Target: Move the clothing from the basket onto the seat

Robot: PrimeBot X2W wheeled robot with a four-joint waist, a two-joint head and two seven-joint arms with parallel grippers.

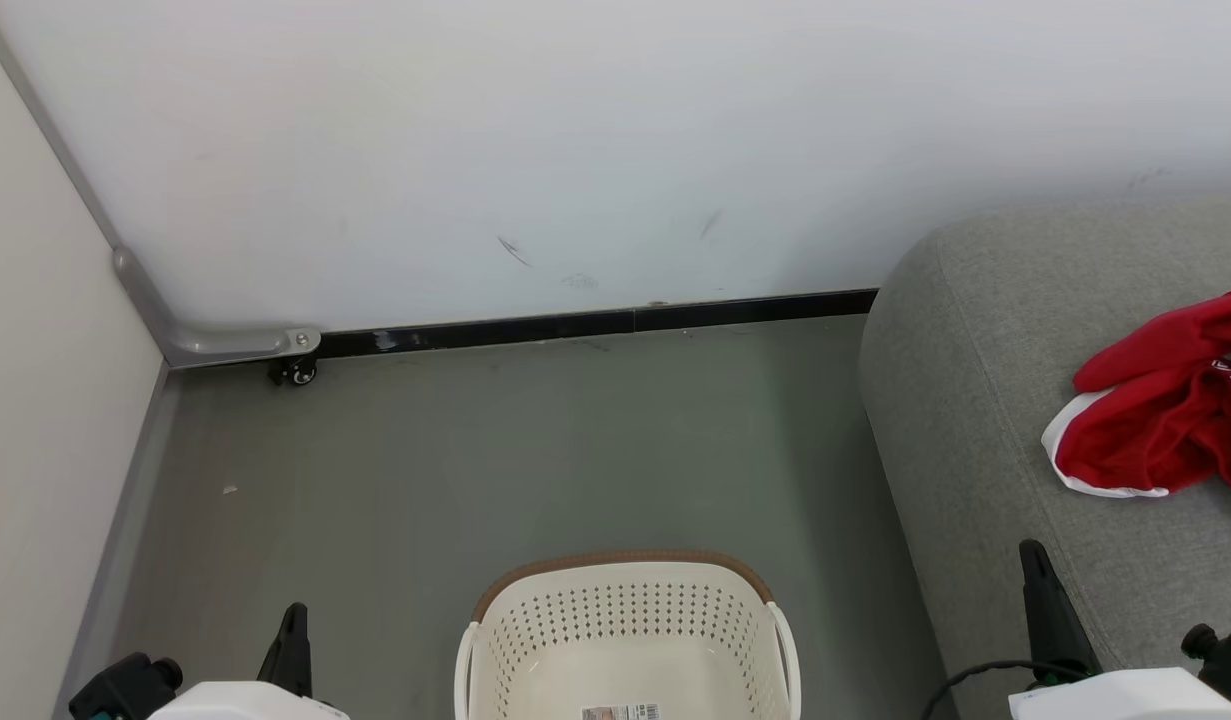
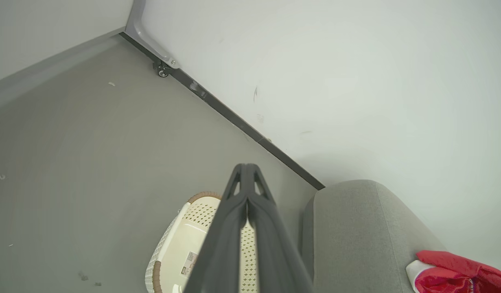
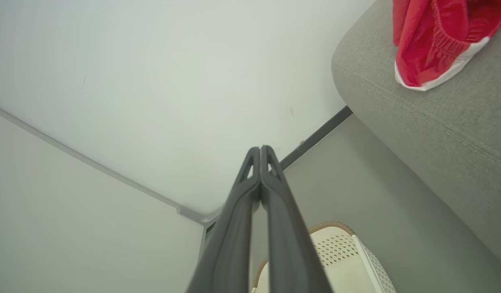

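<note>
Clothing: the clothing [image 1: 1165, 420] lies in a crumpled red heap on top of the seat [image 1: 975, 420]. Its white band is turned toward the seat's rounded corner.
Heap's long axis: I cannot tell, because the heap runs out past the right edge of my head view.
Seat: it stands to my right on the floor [image 1: 475, 450], just beside the basket, with its far end against the wall [image 1: 615, 150].
Basket: the basket [image 1: 625, 557] sits straight ahead of me, between my two arms. The part of its bottom I can see carries a sticker [image 1: 622, 712] and no red cloth.
Right pincer: my right pincer [image 1: 1033, 560] has both fingers pressed together and pinches nothing. It hangs over the seat's near side.
Direction to the clothing: the heap lies ahead of my right pincer and off to its right, near but not touching.
Left pincer: my left pincer [image 1: 293, 625] is also pressed together on nothing. It sits over the floor on the basket's other side, well apart from the heap.
Nearer arm: the right, clearly.
My judgement: the clothing looks already moved onto the seat. If the heap needed any tidying, I would reach forward and to the right with my right arm.
</note>
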